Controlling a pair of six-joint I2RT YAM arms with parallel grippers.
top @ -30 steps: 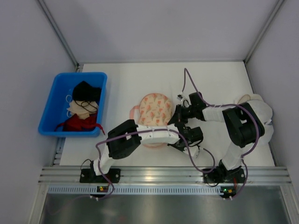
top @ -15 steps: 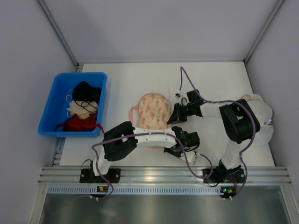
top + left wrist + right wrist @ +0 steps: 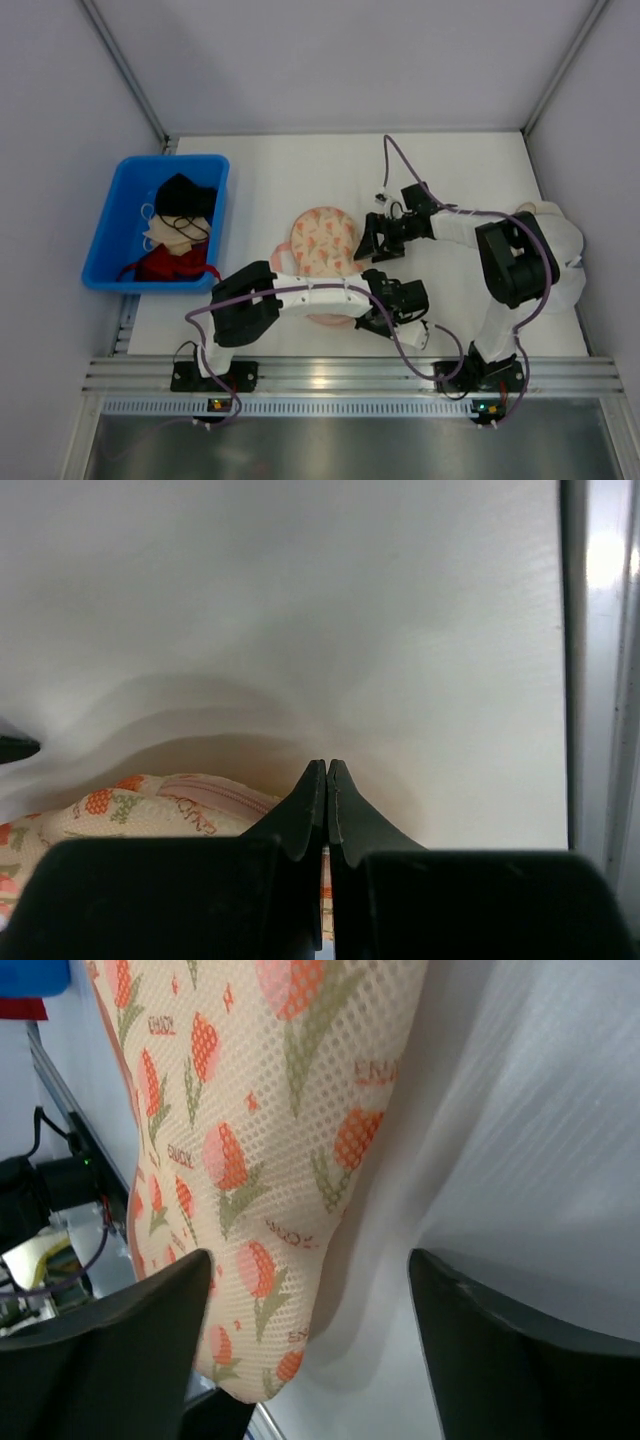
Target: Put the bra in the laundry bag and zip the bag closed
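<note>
While your left gripper (image 3: 327, 769) has its jaws pressed fully together just over the pink zip rim of the peach-pink, tulip-print fabric laundry bag (image 3: 325, 240), you can't tell from the wrist view whether they pinch anything. Right gripper (image 3: 308, 1260): jaws spread wide, gripping nothing, with the bag's mesh lobe edge in the gap (nearer one finger). Bag sits mid white tabletop (image 3: 470, 170), partly under the left arm. Blue plastic bin (image 3: 150, 160) of black, beige and red garments sits well apart at the left edge.
</note>
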